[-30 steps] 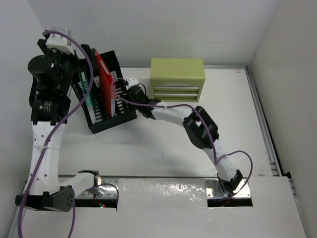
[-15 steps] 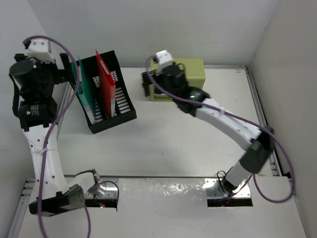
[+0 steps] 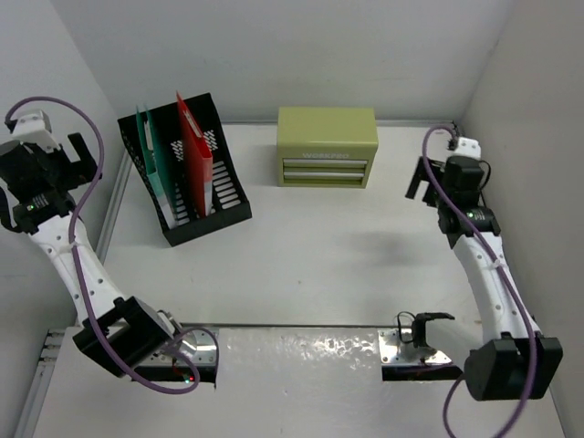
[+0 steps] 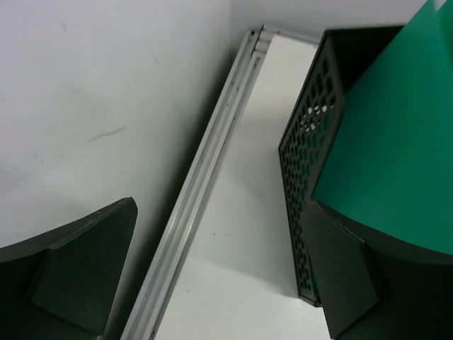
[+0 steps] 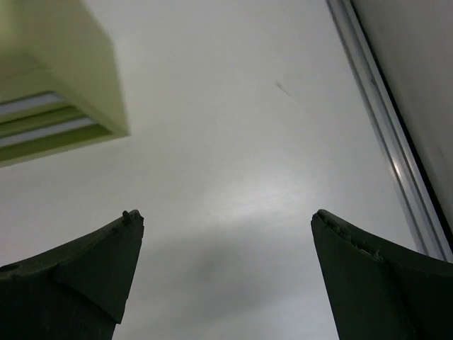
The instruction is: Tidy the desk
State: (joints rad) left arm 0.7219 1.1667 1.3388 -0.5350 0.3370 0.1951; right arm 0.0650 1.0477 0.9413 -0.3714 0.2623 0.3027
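Note:
The desk (image 3: 319, 260) is a white tabletop with metal edge rails. My left gripper (image 3: 46, 164) hangs open at the far left beside the wall. In the left wrist view its jaws (image 4: 219, 204) stand wide over the left rail (image 4: 205, 177), with nothing between them. My right gripper (image 3: 449, 171) is open at the far right, above the desk. Only bare desk (image 5: 233, 142) shows between the fingers of the right gripper (image 5: 226, 212).
A black slotted file rack (image 3: 187, 187) at the back left holds an upright green folder (image 3: 148, 151) and a red folder (image 3: 194, 151). An olive-green drawer chest (image 3: 327, 146) stands at the back centre with its drawers shut. White walls enclose the desk.
Both arms have left the rack. The right arm swung past the chest to the far right and its gripper opened. The left arm swung out to the left wall.

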